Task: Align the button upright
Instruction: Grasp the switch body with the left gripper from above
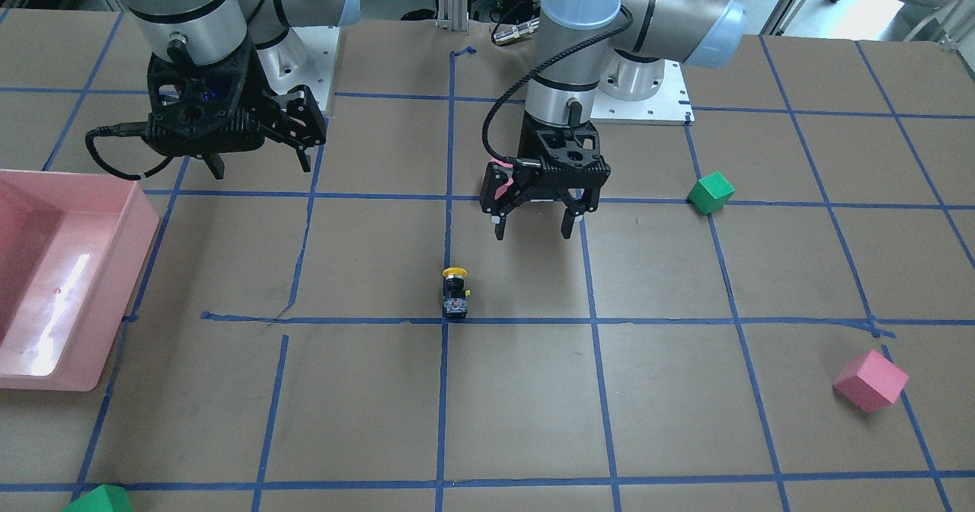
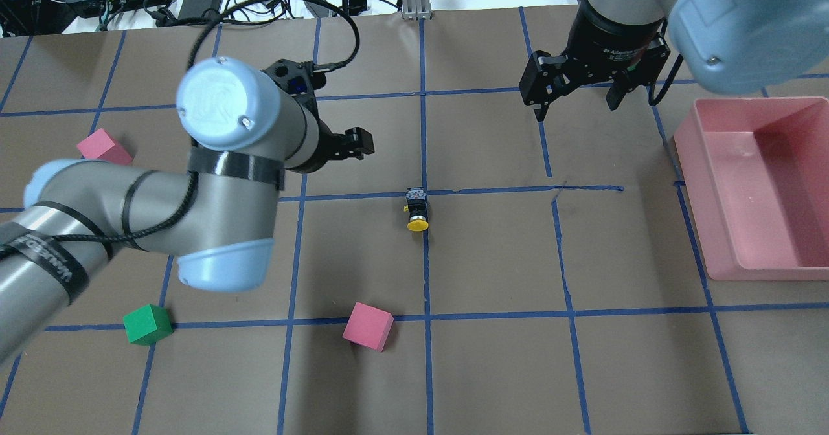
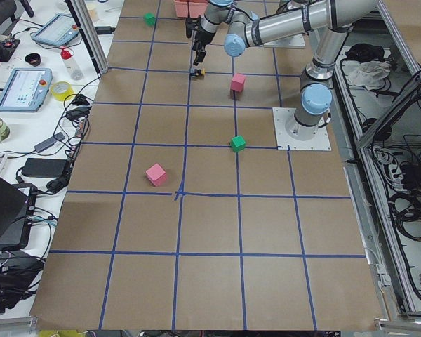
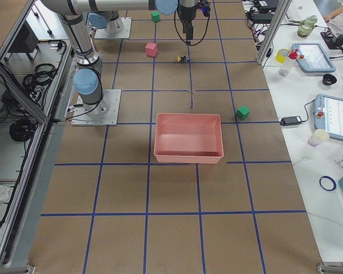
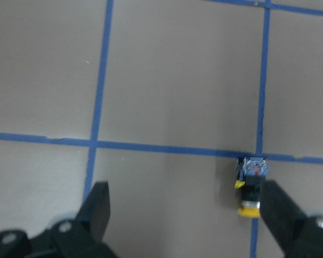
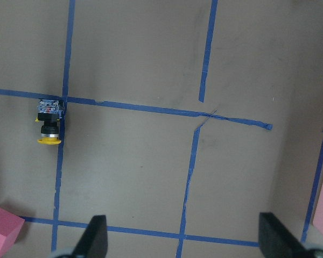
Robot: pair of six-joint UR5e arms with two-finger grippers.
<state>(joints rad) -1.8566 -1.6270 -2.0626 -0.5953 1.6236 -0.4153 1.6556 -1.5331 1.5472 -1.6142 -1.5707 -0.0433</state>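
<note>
Nearest the robot's base, a pink cube (image 2: 368,326) and a green cube (image 2: 147,324) are sitting on the brown table (image 2: 492,370), well apart from each other. Farther out, the button (image 2: 416,208) is lying on its side along a blue tape line (image 2: 426,260). Its yellow cap is pointing back toward the robot and its base block is resting at a crossing of the tape. The left gripper (image 1: 533,228) is hovering near the button, on the robot's left of it, with its fingers spread wide and nothing between them. In the blurred left wrist view the button appears to be showing just beside one fingertip (image 5: 280,209). A second pink cube (image 2: 103,147) is resting off to the left. The right gripper (image 2: 576,108) is hanging above the table, its fingers likewise apart and empty, near a pink bin (image 2: 783,202) standing on the table's right side.
</note>
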